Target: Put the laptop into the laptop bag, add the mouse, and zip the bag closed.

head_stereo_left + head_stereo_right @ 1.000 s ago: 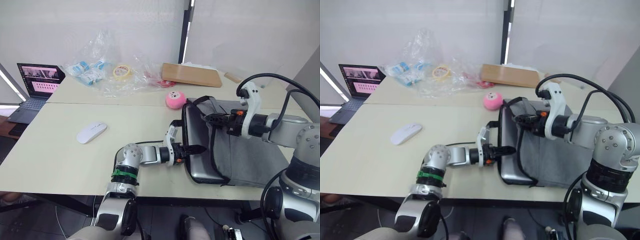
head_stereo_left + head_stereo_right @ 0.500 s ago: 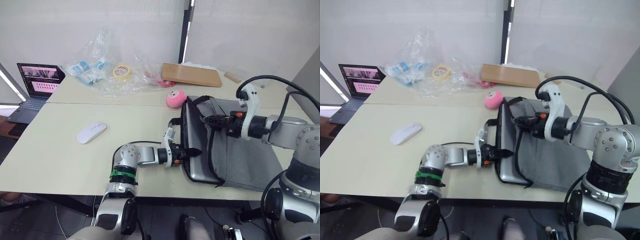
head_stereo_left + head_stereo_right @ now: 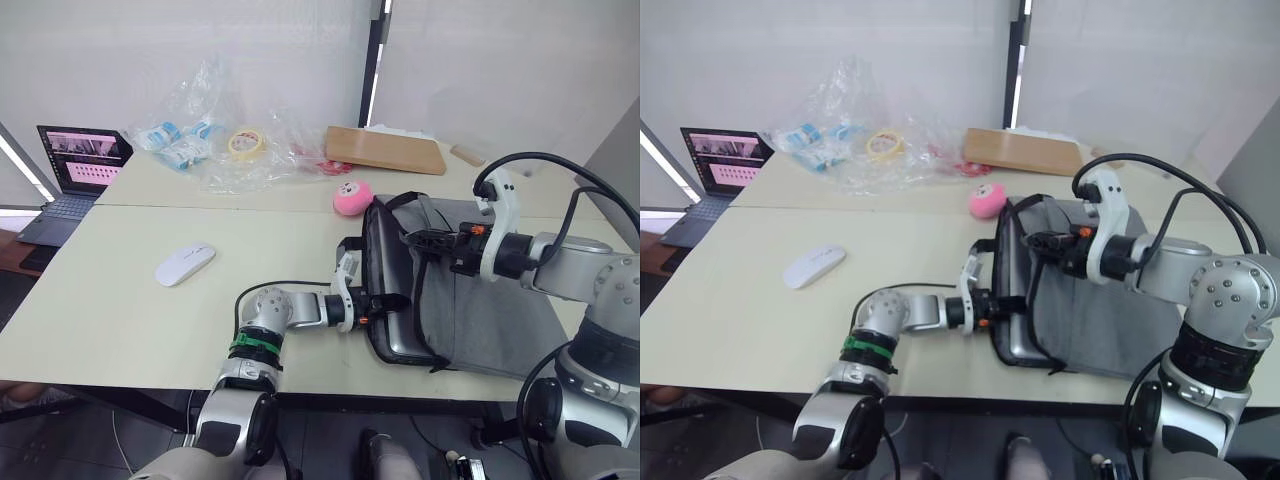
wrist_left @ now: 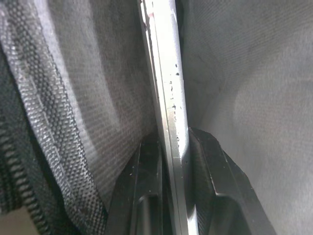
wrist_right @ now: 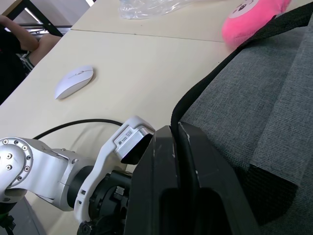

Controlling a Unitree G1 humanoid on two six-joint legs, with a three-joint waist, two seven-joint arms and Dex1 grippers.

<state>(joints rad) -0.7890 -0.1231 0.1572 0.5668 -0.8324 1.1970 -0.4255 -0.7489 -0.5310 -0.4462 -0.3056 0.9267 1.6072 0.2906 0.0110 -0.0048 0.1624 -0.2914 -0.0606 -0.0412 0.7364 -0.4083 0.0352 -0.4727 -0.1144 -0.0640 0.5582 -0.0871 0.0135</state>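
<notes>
The silver laptop (image 3: 388, 300) lies partly inside the grey laptop bag (image 3: 490, 310) at the table's right. My left gripper (image 3: 393, 299) is shut on the laptop's near edge at the bag's mouth. In the left wrist view its two black fingers (image 4: 146, 186) clamp the thin metal edge (image 4: 164, 73) between grey fabric walls. My right gripper (image 3: 418, 240) is shut on the bag's black edging (image 5: 178, 110) and holds the upper flap raised. The white mouse (image 3: 185, 265) rests on the table to the left, apart from both grippers.
A round pink toy (image 3: 350, 198) sits just behind the bag's far corner. Crumpled plastic bags (image 3: 200, 140), a tape roll (image 3: 245, 143) and a brown board (image 3: 382, 150) lie on the rear table. A small dark laptop (image 3: 75, 170) stands open at the far left.
My left arm has edged to the right and its gripper has closed on the laptop's edge. The right gripper keeps the bag's flap lifted in nearly the same place.
</notes>
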